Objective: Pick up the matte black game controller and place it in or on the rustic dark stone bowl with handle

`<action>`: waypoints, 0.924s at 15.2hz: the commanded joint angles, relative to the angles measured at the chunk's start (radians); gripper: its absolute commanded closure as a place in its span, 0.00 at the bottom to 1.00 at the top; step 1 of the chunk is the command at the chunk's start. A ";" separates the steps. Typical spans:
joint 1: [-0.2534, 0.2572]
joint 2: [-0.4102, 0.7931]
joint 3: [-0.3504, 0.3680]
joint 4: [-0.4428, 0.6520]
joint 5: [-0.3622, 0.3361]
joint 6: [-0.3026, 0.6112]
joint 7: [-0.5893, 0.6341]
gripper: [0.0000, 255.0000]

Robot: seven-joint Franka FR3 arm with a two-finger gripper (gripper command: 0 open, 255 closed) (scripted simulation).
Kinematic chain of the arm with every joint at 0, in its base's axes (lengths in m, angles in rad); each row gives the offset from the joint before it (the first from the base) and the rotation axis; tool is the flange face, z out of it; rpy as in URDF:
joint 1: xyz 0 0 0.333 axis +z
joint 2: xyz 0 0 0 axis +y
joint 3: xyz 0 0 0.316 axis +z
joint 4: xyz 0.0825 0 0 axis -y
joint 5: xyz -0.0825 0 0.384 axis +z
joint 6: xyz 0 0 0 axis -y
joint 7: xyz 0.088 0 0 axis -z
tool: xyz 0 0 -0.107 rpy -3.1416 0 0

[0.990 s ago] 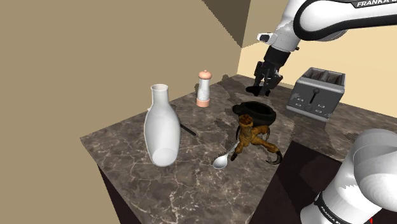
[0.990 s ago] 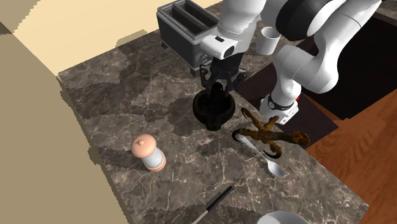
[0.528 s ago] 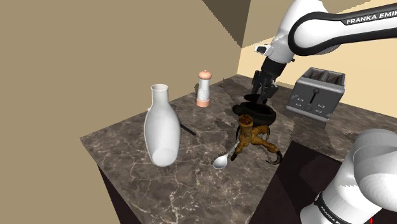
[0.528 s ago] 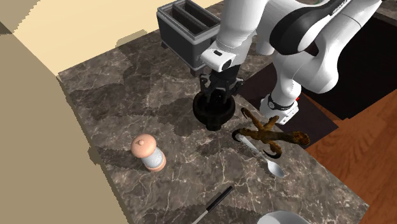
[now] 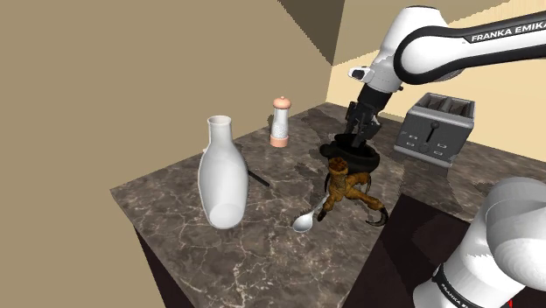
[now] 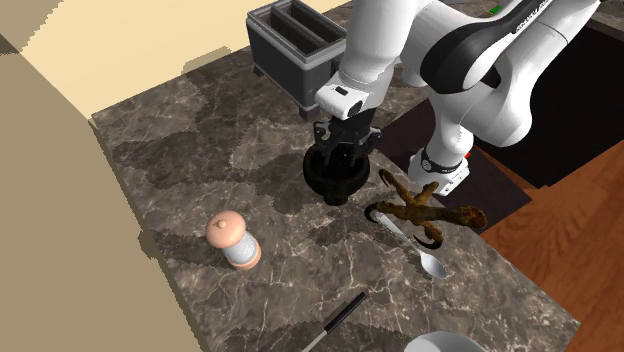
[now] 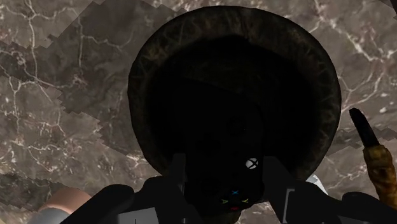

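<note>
Most of the job's done, I'd say: jaws clamped on the controller (image 7: 238,184), which hangs low in the mouth of the bowl (image 7: 146,70) on the table (image 7: 57,102). Only letting go and backing out looks left.

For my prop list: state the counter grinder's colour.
The small round-topped grinder is peach with a whitish middle band, clearest in the second exterior view.

Noting dark veined marble bench (image 5: 197,254), plain tan wall (image 5: 114,79) behind it; I see reddish wooden floor (image 6: 565,225) alongside.
</note>
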State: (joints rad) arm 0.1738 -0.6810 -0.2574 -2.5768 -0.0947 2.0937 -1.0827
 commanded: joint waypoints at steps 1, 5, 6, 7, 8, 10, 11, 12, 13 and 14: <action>0.000 0.000 0.000 0.000 0.000 0.000 0.000 1.00; 0.000 0.000 0.000 0.000 0.000 0.000 0.000 0.00; 0.000 0.000 0.000 0.000 0.000 0.000 0.000 0.00; 0.000 0.000 0.000 0.000 0.000 0.000 0.000 0.00; -0.001 -0.014 0.004 0.024 0.001 -0.038 0.001 0.00; -0.003 -0.036 0.011 0.076 0.003 -0.111 0.001 0.00; -0.003 -0.042 0.014 0.098 0.004 -0.140 0.001 0.00; -0.003 -0.042 0.014 0.098 0.004 -0.140 0.001 0.00; -0.003 -0.043 0.014 0.098 0.004 -0.140 0.001 0.00; -0.003 -0.043 0.014 0.098 0.004 -0.140 0.001 0.00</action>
State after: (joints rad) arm 0.1711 -0.7225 -0.2432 -2.4811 -0.0904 1.9575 -1.0812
